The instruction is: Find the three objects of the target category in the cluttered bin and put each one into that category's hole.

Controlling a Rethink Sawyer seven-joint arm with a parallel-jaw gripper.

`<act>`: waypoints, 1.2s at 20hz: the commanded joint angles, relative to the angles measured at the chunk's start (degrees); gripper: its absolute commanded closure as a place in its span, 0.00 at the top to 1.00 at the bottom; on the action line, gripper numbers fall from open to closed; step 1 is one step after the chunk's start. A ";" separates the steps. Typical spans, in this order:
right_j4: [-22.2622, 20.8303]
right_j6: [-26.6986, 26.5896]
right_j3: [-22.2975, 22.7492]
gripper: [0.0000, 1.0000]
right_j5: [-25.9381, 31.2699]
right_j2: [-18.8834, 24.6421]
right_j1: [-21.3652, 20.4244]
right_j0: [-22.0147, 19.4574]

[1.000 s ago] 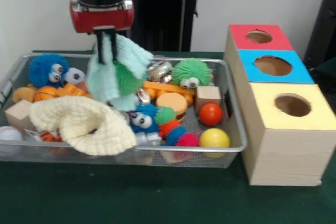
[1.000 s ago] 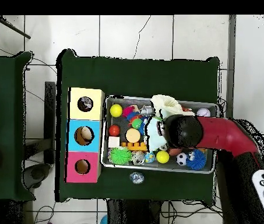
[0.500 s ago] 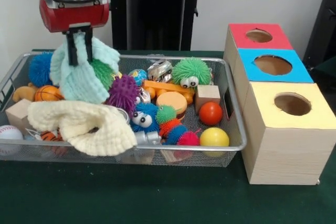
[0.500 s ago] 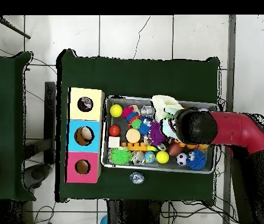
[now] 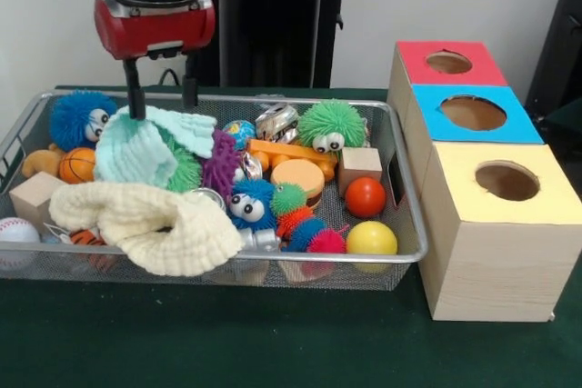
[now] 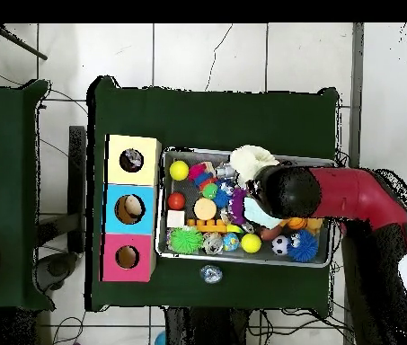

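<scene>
On the green bench (image 5: 273, 343), the wire bin (image 5: 400, 224) is full of toys. The gripper (image 5: 163, 97) hangs open, empty, above a mint knitted cloth (image 5: 136, 147). Sorting looks barely begun.

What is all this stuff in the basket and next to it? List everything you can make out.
wire bin: 1, silver, on the green table
box with holes: 1, red, blue and yellow tops, beside the bin
mint cloth: 1, in the bin, below the claw
cream cloth: 1, bin's front
fuzzy green toys: 2, bin's back and beside the mint cloth
fuzzy blue toy: 1, back corner
purple spiky ball: 1, beside the mint cloth
red ball: 1, near the box
yellow ball: 1, front corner
wooden cubes: 2, one at each end
baseball: 1, white, front corner
claw: 1, open, above the mint cloth
</scene>
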 commanded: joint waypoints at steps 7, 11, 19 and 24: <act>3.17 11.46 5.56 1.00 1.03 -3.52 -1.59 7.92; 5.76 16.13 7.73 1.00 -1.26 -5.48 -1.69 10.64; 5.10 17.38 12.63 1.00 -12.38 -8.22 -0.60 12.74; -1.13 13.91 10.15 1.00 -17.36 -11.81 -0.81 14.28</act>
